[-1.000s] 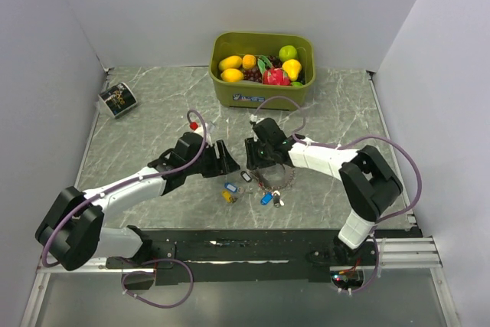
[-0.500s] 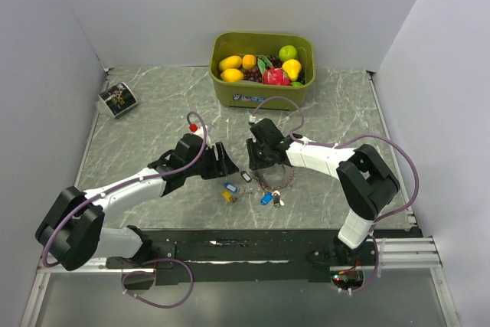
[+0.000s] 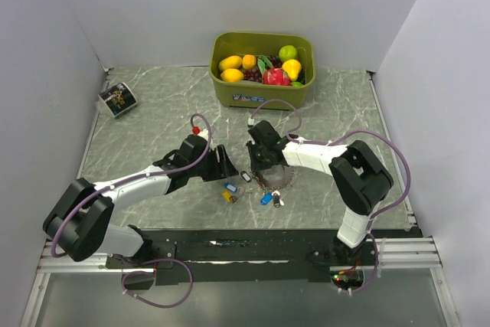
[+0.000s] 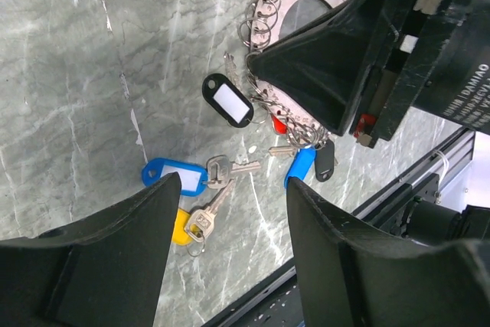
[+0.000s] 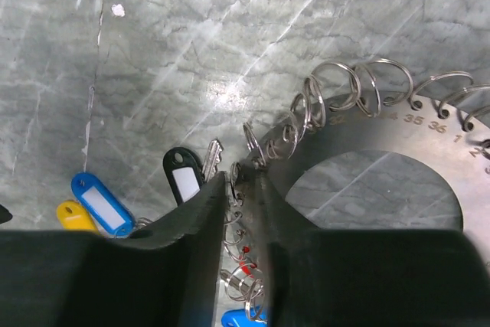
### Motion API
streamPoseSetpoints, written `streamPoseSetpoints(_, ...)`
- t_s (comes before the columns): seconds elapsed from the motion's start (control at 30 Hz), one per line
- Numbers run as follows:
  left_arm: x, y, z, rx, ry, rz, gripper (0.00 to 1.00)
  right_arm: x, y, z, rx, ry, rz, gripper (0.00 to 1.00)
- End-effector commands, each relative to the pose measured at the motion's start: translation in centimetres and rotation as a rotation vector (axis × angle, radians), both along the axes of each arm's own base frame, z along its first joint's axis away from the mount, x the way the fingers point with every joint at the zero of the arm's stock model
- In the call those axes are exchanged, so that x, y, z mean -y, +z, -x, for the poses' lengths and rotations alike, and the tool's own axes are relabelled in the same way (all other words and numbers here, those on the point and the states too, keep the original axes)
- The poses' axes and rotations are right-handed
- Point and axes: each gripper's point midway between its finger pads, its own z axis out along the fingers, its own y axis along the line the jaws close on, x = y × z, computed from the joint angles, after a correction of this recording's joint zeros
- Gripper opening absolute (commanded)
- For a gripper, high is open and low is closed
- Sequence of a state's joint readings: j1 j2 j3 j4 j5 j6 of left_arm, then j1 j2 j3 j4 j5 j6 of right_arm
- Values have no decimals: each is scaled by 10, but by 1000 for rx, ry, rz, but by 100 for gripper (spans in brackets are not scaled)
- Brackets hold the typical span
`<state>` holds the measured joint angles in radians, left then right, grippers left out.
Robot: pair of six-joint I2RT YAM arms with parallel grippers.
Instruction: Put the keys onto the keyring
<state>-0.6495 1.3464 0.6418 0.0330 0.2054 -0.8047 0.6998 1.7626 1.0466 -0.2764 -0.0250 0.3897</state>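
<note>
The keyring [image 5: 360, 139] is a flat grey metal ring edged with several small wire loops; it lies on the marble table and also shows in the top view [image 3: 280, 179]. My right gripper [image 5: 243, 181] is shut on its left rim, with loops pinched between the fingers. A black-tagged key [image 5: 184, 180] lies just left of it. My left gripper [image 4: 230, 189] is open and empty, hovering over a blue-tagged key [image 4: 174, 176] and a yellow-tagged key [image 4: 182, 227]. Another blue tag [image 4: 300, 168] and a black fob [image 4: 325, 160] hang at the ring's near edge.
A green bin [image 3: 260, 97] of toy fruit stands at the back centre. A small printed card [image 3: 117, 99] lies at the far left. The black rail [image 3: 253, 241] of the table's front edge runs close below the keys.
My left gripper has shifted slightly nearer and toward the loose keys. My right gripper has settled a little lower on the keyring's left rim. The keys have not moved.
</note>
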Motion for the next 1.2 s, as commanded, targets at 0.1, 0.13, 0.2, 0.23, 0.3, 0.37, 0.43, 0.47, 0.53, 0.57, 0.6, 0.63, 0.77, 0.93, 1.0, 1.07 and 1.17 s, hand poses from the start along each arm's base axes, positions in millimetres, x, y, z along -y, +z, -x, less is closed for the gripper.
streamPoseSetpoints(0.1, 8, 9, -11, 27, -18, 3, 61, -8, 8, -11, 45, 1, -18, 4)
streamPoseSetpoints(0.13, 8, 10, -12, 31, -12, 0, 61, -8, 9, -10, 47, 8, -15, 0)
streamPoseSetpoints(0.2, 6, 12, -14, 38, -6, -8, 60, -7, 15, -10, 63, 11, -20, 0)
streamPoseSetpoints(0.23, 5, 12, -14, 41, 0, -12, 60, -6, 16, -11, 70, 15, -16, 0)
streamPoseSetpoints(0.3, 2, 17, -18, 61, 18, -18, 60, -5, 25, -10, 84, 25, -19, 0)
streamPoseSetpoints(0.37, 0, 23, -21, 90, 31, -24, 60, -5, 39, -11, 117, 43, -29, 0)
streamPoseSetpoints(0.43, -5, 27, -21, 97, 43, -40, 61, 1, 47, -14, 154, 48, -8, 0)
streamPoseSetpoints(0.47, -7, 33, -23, 122, 50, -41, 61, 2, 58, -15, 185, 52, -19, 0)
streamPoseSetpoints(0.53, -10, 40, -24, 148, 55, -42, 62, 7, 65, -15, 218, 62, -10, 0)
streamPoseSetpoints(0.57, -12, 49, -27, 180, 68, -36, 62, 7, 75, -15, 244, 69, -21, 0)
streamPoseSetpoints(0.6, -13, 54, -27, 199, 72, -30, 62, 9, 77, -14, 257, 82, -16, 0)
streamPoseSetpoints(0.63, -15, 57, -27, 211, 78, -28, 62, 11, 86, -14, 279, 86, -25, 0)
streamPoseSetpoints(0.77, -22, 86, -26, 304, 96, 3, 63, 14, 106, -8, 335, 121, -54, 0)
streamPoseSetpoints(0.93, -32, 114, -22, 404, 111, 38, 63, 13, 130, 9, 410, 227, -122, 0)
streamPoseSetpoints(1.0, -33, 135, -22, 469, 118, 82, 63, 13, 135, 16, 427, 275, -135, 0)
streamPoseSetpoints(1.07, -34, 147, -19, 519, 109, 106, 63, 14, 145, 21, 461, 299, -154, 0)
streamPoseSetpoints(1.17, -30, 161, -12, 563, 62, 136, 63, 18, 153, 29, 501, 342, -166, 0)
